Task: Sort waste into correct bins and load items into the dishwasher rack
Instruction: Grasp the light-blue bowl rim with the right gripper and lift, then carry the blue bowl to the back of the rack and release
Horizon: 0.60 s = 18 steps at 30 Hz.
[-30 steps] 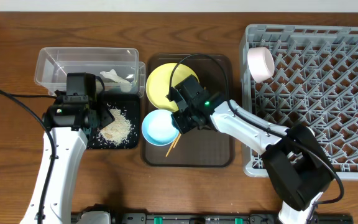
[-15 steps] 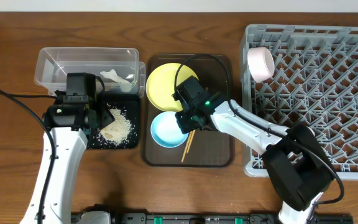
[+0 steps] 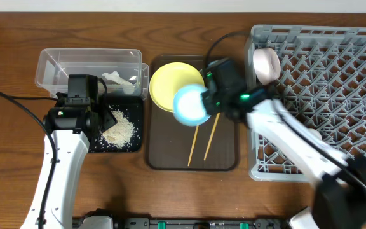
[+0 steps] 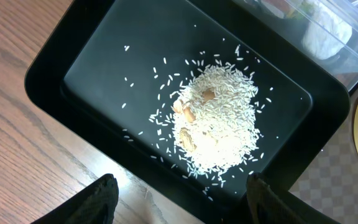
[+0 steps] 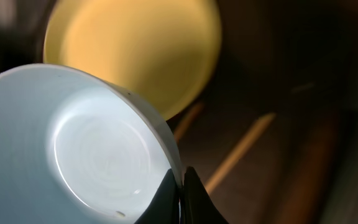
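A: Light-blue bowl (image 3: pixel 191 105): position, hold?

B: Tilted, above the brown serving tray (image 3: pixel 224 159), overlapping the yellow plate (image 3: pixel 167 83) at its 4 o'clock edge. Rim pinched in right tool (image 5: pixel 180 186), jaws nearly closed on it; bowl at 9 o'clock from tool.

A: Bearing to dishwasher rack (image 3: pixel 323 95)?

B: 3 o'clock from bowl, near; right arm nearer. Pale cup (image 3: pixel 265 63) at rack's 10 o'clock corner. Left tool (image 4: pixel 182 202) spread wide, empty, over rice (image 4: pixel 216 118) in black tray (image 4: pixel 104 62).
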Each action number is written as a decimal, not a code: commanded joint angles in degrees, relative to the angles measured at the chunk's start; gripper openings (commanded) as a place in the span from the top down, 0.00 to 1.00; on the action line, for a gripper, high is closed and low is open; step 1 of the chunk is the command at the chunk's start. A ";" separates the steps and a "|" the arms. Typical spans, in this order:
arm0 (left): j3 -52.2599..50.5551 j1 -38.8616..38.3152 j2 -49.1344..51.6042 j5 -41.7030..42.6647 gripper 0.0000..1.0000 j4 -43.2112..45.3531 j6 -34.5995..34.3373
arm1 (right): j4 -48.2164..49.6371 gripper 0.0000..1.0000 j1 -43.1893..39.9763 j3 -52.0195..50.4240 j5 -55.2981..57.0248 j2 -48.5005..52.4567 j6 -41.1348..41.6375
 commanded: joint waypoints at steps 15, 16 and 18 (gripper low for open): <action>0.31 0.26 -0.22 -0.24 0.31 0.59 -0.52 | 24.30 0.99 -22.14 0.07 45.22 -9.49 -31.45; 0.31 0.26 -0.22 -0.24 0.31 0.61 -0.52 | 26.62 0.99 -23.41 0.07 45.62 -9.05 -32.85; 0.31 0.26 -0.22 -0.24 0.31 0.72 -0.52 | 31.19 0.99 -25.92 0.07 45.70 -7.65 -36.15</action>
